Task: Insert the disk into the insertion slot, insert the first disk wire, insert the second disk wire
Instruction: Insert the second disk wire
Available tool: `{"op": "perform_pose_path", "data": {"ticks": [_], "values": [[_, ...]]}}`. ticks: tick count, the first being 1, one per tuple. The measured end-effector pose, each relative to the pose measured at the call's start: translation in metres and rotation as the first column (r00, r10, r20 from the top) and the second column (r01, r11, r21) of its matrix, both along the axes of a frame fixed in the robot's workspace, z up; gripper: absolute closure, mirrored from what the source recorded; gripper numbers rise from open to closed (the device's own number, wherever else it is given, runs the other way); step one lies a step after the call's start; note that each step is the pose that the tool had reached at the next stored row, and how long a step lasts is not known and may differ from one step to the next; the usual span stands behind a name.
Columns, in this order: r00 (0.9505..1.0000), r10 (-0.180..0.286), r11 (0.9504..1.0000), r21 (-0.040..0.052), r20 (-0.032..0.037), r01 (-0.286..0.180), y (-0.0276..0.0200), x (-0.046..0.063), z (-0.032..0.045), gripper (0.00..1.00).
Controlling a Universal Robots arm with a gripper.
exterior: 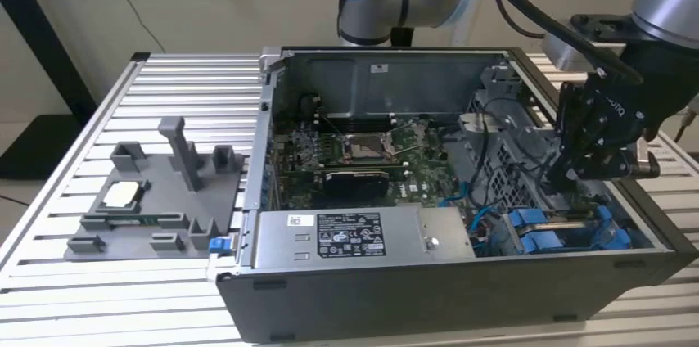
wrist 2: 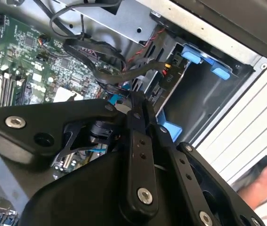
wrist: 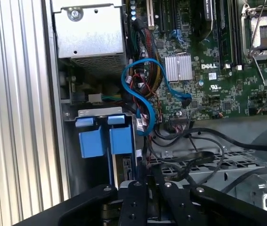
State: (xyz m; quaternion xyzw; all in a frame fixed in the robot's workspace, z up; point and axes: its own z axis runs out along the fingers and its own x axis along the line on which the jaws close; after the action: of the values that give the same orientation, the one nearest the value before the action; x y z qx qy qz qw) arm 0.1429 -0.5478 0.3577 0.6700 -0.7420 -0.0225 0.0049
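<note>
Sitting in the insertion slot (exterior: 568, 228), disk (wrist: 124, 172), gripper (exterior: 565, 175) above

Blue-framed disk (exterior: 557, 228) seated in insertion slot (exterior: 628, 228)

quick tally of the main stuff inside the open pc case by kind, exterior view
Motherboard: 1
CPU socket: 1
Power-supply box: 1
Blue drive frames in the insertion slot: 2
Gripper reaching into the case: 1
Total: 6
</note>
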Motion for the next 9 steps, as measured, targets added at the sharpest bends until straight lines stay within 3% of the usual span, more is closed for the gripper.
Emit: {"op": "perform_pose_path", "data": {"ticks": [6,9], "values": [[1.0,0.0,1.0,-0.0004,0.0002,0.0,-0.0082,-0.0021,-0.0003,0.84],[1.0,0.0,1.0,-0.005,0.0054,0.0,-0.0091,-0.006,-0.0016,0.84]]}}
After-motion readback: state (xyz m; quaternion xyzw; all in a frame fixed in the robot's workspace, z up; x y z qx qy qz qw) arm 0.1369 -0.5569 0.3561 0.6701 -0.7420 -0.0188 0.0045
